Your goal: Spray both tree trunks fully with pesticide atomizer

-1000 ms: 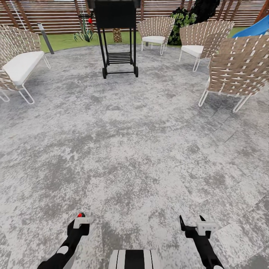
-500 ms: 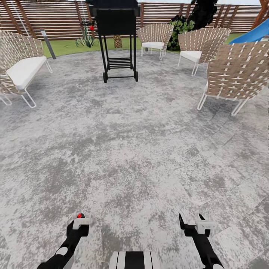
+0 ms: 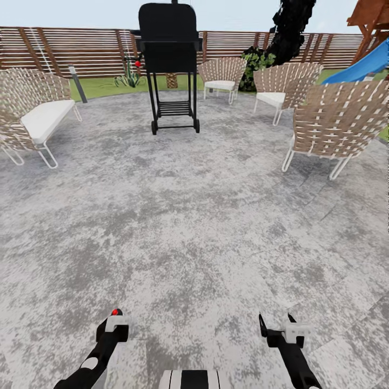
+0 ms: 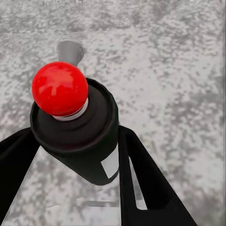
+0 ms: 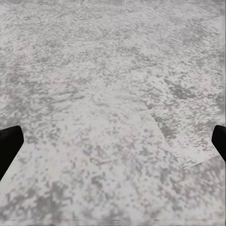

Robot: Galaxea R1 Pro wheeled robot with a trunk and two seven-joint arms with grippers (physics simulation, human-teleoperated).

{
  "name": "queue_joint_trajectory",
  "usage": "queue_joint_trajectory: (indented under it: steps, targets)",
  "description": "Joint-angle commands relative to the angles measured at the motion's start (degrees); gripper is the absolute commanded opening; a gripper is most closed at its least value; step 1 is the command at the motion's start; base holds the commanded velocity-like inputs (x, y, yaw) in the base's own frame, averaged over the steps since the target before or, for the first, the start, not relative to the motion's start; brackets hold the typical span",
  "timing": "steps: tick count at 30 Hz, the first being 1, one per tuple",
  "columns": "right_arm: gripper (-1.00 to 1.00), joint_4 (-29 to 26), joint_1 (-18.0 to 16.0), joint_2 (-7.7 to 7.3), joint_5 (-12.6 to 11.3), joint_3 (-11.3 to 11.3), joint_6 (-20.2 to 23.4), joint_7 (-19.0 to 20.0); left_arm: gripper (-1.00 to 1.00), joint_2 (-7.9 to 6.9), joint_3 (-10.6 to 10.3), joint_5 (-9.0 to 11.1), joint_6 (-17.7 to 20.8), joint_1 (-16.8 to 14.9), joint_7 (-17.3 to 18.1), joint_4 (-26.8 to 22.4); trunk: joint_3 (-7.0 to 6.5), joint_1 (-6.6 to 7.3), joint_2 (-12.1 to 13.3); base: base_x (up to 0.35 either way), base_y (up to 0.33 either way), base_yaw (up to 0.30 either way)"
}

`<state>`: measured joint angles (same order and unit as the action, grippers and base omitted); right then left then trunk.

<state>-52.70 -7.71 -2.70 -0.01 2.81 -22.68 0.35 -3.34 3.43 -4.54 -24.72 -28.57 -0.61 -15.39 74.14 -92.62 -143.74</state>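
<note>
The pesticide atomizer (image 4: 60, 88) has a bright red ball tip on a black round body. My left gripper (image 4: 80, 160) is shut on it, one black finger on each side of the body. In the head view its red tip (image 3: 115, 312) pokes up above my left gripper (image 3: 113, 323), low at the left over grey paving. My right gripper (image 3: 276, 324) is open at the lower right with only paving between its fingers (image 5: 9, 146). The garden lawn (image 3: 102, 86) and slat fence (image 3: 81, 48) lie far ahead. A dark tree trunk is in view at the back right.
A black grill (image 3: 168, 32) on a wheeled stand is straight ahead. Woven chairs stand at the left (image 3: 32, 108), the back (image 3: 220, 73) and the right (image 3: 337, 119). Dark foliage (image 3: 292, 21) and a blue slide (image 3: 362, 65) are at the far right.
The whole head view has tilted upward, bringing the fence top and sky into the picture. Both arms keep their pose, and the atomizer stays held.
</note>
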Motion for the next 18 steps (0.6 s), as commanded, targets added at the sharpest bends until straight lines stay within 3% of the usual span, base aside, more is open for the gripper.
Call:
queue_joint_trajectory:
  steps: [1, 7, 13, 18]
  targets:
    - [1.00, 1.9, 0.1, -0.01, 0.0, 0.0, 0.0, 0.0, -1.00, -0.03, 0.0, 0.0, 0.1, 0.0, 0.0, 0.1, -0.32, 0.02, 0.0, 0.000, 0.000, 0.000]
    - [1.00, 10.5, 0.1, -0.02, 0.0, 0.0, -0.8, 0.0, -1.00, -0.08, 0.1, 0.0, 0.1, 1.4, -0.1, 0.6, -2.19, 0.18, 0.1, 0.000, 0.000, 0.000]
    - [1.00, 18.4, 0.1, 0.02, -0.1, -0.1, -9.6, 0.0, -1.00, -0.86, 0.1, 0.1, 0.0, 4.2, -0.3, 0.6, -4.05, 0.33, 0.2, 0.000, 0.000, 0.000]
    - [1.00, 20.0, 0.1, 0.06, 0.0, -0.1, -11.0, 0.0, -1.00, -0.95, 0.1, 0.1, 0.0, 4.7, -0.3, 0.6, -5.61, 0.46, 0.2, 0.000, 0.000, 0.000]
